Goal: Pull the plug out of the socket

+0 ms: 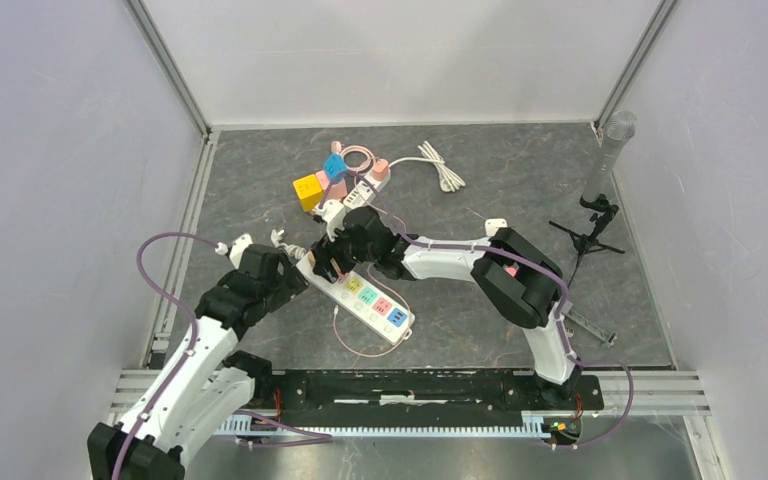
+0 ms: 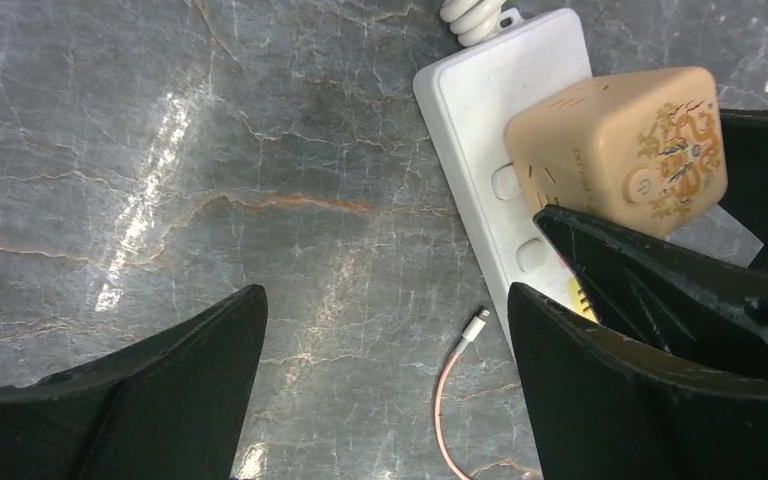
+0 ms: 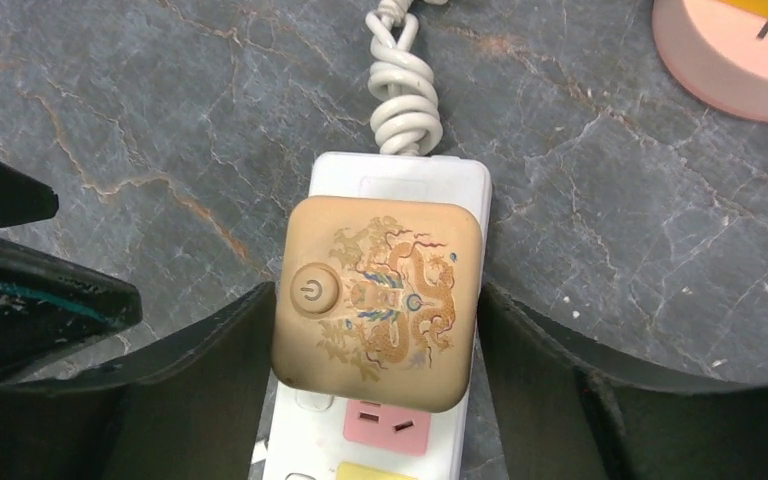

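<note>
Either side of the tan cube plug [image 3: 378, 290], the fingers [image 3: 190, 390] of the right gripper [image 3: 375, 315] sit close against its flanks, though whether they actually pinch it I cannot tell. The plug stands seated at the cord end of the white power strip [image 3: 400, 172]. Beside it the left gripper [image 2: 385, 310] gapes wide and empty, one finger by the strip's edge, likely placed to pin the strip down against the pull.

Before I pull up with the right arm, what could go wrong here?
1. The left gripper stands open and holds nothing, so the power strip may lift with the tan cube plug.
2. The right gripper flanks the plug, but I cannot tell that it grips; it could slip off.
3. Both grippers crowd the same end of the strip, so a pull could knock them together.
</note>
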